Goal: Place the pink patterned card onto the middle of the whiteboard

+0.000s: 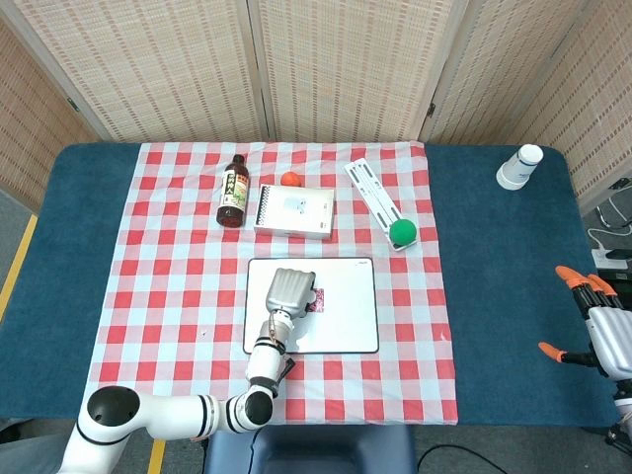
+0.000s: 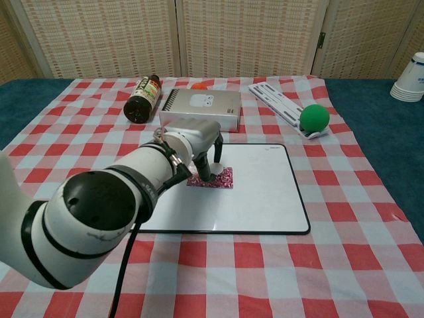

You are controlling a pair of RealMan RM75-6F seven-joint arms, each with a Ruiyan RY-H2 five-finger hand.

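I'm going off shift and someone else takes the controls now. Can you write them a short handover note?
Left robot hand: over the whiteboard, fingers down on the pink card; whether it grips or only touches is unclear.
Right robot hand: off at the table's right edge, open, holding nothing.
Card lies flat on the whiteboard, near the middle.
Done: card is on the board.
Left: let go, lift the left robot hand away.

Backdrop: folding screen (image 1: 346, 64) of pale woven reed panels in light wooden frames, standing behind the table. Table (image 1: 504, 286): covered in dark blue cloth, overlaid at centre with a red-and-white checked cloth (image 1: 178, 296). Floor (image 1: 12, 232): grey, with a yellow line at left. Light: even, soft, without hard shadows.
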